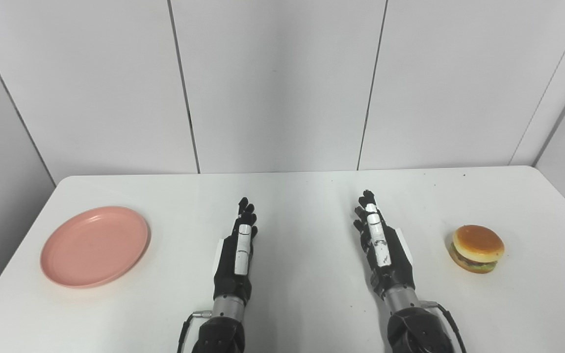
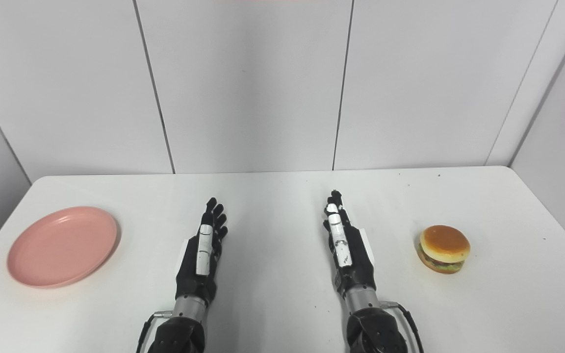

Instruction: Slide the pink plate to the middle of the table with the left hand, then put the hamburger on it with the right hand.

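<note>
A pink plate (image 1: 94, 245) lies flat on the left side of the white table (image 1: 302, 196), with nothing on it. A hamburger (image 1: 477, 248) with a golden bun sits on the right side. My left hand (image 1: 237, 252) rests near the table's middle, well right of the plate, fingers stretched forward and holding nothing. My right hand (image 1: 381, 244) lies a hand's width left of the hamburger, also open with fingers extended. Neither hand touches an object.
White wall panels (image 1: 277, 83) rise directly behind the table's far edge. The table's left and right edges run close to the plate and the hamburger. A few small dark specks mark the tabletop at the far right.
</note>
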Available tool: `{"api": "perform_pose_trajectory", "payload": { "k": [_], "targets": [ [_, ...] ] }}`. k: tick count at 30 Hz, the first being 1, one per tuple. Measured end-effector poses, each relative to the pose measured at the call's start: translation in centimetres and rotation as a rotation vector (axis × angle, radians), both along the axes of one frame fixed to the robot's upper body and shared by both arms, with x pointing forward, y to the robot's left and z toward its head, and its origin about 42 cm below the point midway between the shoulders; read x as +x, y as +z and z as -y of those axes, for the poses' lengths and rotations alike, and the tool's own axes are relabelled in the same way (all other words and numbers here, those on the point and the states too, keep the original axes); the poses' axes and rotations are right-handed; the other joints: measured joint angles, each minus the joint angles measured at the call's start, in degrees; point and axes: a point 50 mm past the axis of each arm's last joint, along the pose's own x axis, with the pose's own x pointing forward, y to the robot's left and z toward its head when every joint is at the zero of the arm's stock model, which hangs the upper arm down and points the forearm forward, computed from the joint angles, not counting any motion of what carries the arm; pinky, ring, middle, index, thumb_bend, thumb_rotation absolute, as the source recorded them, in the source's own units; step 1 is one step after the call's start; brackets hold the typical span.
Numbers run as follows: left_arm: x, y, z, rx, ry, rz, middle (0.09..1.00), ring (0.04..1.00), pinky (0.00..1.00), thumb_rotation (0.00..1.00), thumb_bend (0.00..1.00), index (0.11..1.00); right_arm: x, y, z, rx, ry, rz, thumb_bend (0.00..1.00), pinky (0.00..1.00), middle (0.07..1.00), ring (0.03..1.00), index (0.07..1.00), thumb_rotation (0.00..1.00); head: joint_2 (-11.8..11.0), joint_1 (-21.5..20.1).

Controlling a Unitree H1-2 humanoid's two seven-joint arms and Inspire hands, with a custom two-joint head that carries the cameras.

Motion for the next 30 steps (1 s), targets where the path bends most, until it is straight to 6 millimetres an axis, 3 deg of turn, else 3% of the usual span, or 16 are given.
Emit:
{"api": "perform_pose_trajectory", "payload": {
  "k": [15, 24, 27, 30],
  "targets": [
    [0.0, -0.1, -0.1, 0.003, 0.001, -0.002, 1.0, 1.0, 1.0, 1.0, 0.73, 1.0, 0.0, 0.0, -0.1, 0.0, 0.006, 0.0, 0.49, 1.0, 1.0, 1.0, 1.0, 0.92, -0.4, 1.1],
    [0.0, 0.1, -0.4, -0.034, 0.062, 0.068, 0.992, 0.986, 1.0, 1.0, 0.65, 0.988, 0.1, -0.5, 0.5, 0.009, 0.008, -0.018, 0.51, 1.0, 1.0, 1.0, 1.0, 0.9, -4.4, 12.5],
    [0.3, 0.3, -0.3, -0.043, 0.095, 0.097, 0.995, 0.992, 1.0, 1.0, 0.68, 0.996, 0.2, -2.0, 1.1, 0.03, 0.007, -0.042, 0.55, 1.0, 1.0, 1.0, 1.0, 0.87, -5.8, 15.7],
    [0.6, 0.7, -1.0, -0.053, 0.129, 0.115, 1.0, 0.999, 1.0, 1.0, 0.73, 1.0, 0.7, -1.9, 1.4, 0.036, 0.013, -0.01, 0.57, 1.0, 1.0, 1.0, 1.0, 0.85, -6.6, 18.4]
  ]
}}
